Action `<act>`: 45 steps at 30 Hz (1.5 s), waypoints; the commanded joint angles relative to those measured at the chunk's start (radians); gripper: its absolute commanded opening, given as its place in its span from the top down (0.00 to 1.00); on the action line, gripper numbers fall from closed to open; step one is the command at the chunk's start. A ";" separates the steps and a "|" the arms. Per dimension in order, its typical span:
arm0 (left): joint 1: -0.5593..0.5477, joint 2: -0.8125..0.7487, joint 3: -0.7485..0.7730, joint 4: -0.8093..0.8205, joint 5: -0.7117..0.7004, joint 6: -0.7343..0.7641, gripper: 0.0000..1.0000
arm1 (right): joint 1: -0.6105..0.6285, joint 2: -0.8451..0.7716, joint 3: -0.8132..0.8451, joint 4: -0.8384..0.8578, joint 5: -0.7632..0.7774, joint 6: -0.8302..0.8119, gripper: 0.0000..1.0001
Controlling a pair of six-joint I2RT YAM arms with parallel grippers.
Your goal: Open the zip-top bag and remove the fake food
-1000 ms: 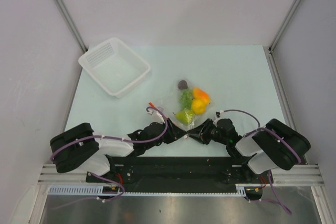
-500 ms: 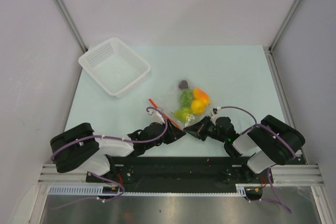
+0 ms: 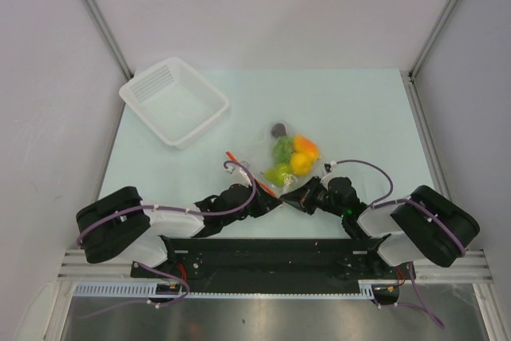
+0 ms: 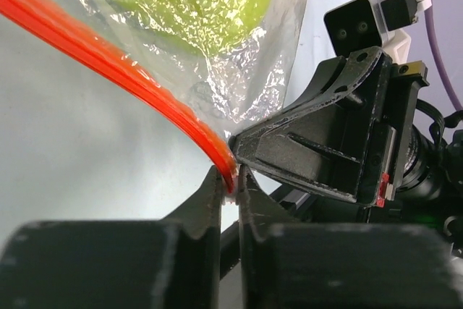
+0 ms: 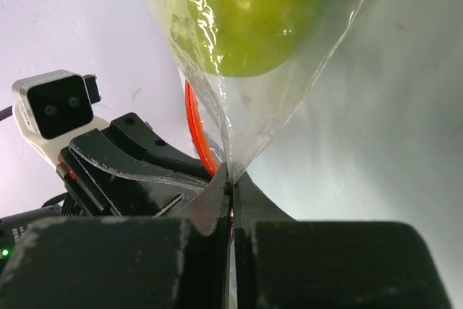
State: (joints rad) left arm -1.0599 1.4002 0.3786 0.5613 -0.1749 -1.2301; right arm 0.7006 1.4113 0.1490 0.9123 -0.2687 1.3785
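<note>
Two arms, one bag: both pincers meet at the bag's near corner, just in from the near edge of the table. The left gripper is clenched on the end of the red-orange zip strip, which runs between its two fingertips. The right gripper is pinched tight on the clear film just beside the strip, and the plastic rises from its tips in a taut fold. From above, the two grippers stand tip to tip, almost touching.

The food is inside the bag, which lies a little toward the near side of the table's middle. Five pieces can be counted from above: one green pear nearest the grippers, one yellow round fruit, one orange piece, one leafy green piece and one small dark round piece at the far end. Whether the dark piece is under the film cannot be told.

One white slotted basket sits at the far left corner, turned at an angle and well apart from the bag. The bag is also well apart from the right and far edges of the table. Walls stand on the left, far and right sides. Both arms lie low along the near edge, elbows out toward the side walls.
</note>
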 commanded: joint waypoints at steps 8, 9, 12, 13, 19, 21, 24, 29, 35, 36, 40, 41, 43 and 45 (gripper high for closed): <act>0.014 -0.018 -0.047 0.106 -0.031 -0.015 1.00 | 0.008 -0.075 0.020 -0.041 0.033 -0.029 1.00; 0.015 -0.042 -0.084 0.126 -0.053 -0.020 1.00 | 0.008 -0.089 0.020 -0.062 0.034 -0.030 1.00; 0.023 -0.075 -0.147 0.215 -0.083 -0.013 1.00 | 0.002 -0.124 0.015 -0.090 0.040 -0.030 1.00; 0.029 -0.099 -0.152 0.218 -0.095 -0.006 1.00 | -0.006 -0.130 0.012 -0.093 0.039 -0.032 1.00; 0.041 -0.142 -0.156 0.201 -0.103 0.034 1.00 | -0.041 -0.170 0.012 -0.136 0.006 -0.058 1.00; 0.051 -0.127 -0.141 0.196 -0.086 0.035 1.00 | -0.039 -0.176 0.015 -0.150 0.006 -0.064 1.00; 0.061 -0.098 -0.118 0.213 -0.049 0.038 1.00 | -0.039 -0.172 0.014 -0.147 -0.009 -0.073 1.00; 0.058 -0.053 -0.107 0.261 0.012 0.053 1.00 | -0.041 -0.123 0.014 -0.083 -0.030 -0.045 1.00; 0.031 -0.141 -0.133 0.108 -0.006 0.105 0.48 | -0.062 -0.083 0.056 -0.101 -0.087 -0.108 1.00; 0.029 -0.189 -0.127 -0.005 -0.014 0.121 0.42 | -0.082 -0.077 0.090 -0.119 -0.137 -0.161 1.00; 0.031 -0.301 -0.063 -0.248 -0.011 0.231 0.30 | -0.131 -0.093 0.162 -0.235 -0.213 -0.304 1.00; 0.032 -0.322 -0.029 -0.282 -0.005 0.297 0.30 | -0.136 -0.101 0.187 -0.342 -0.225 -0.338 1.00; 0.034 -0.366 0.003 -0.362 -0.003 0.374 0.37 | -0.147 -0.112 0.230 -0.392 -0.269 -0.389 1.00; 0.035 -0.388 0.061 -0.450 -0.026 0.503 0.45 | -0.164 -0.110 0.242 -0.408 -0.321 -0.388 1.00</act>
State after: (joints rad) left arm -1.0264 1.0740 0.3237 0.3172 -0.1658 -0.9791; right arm 0.5636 1.3266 0.3252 0.6109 -0.4782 1.1091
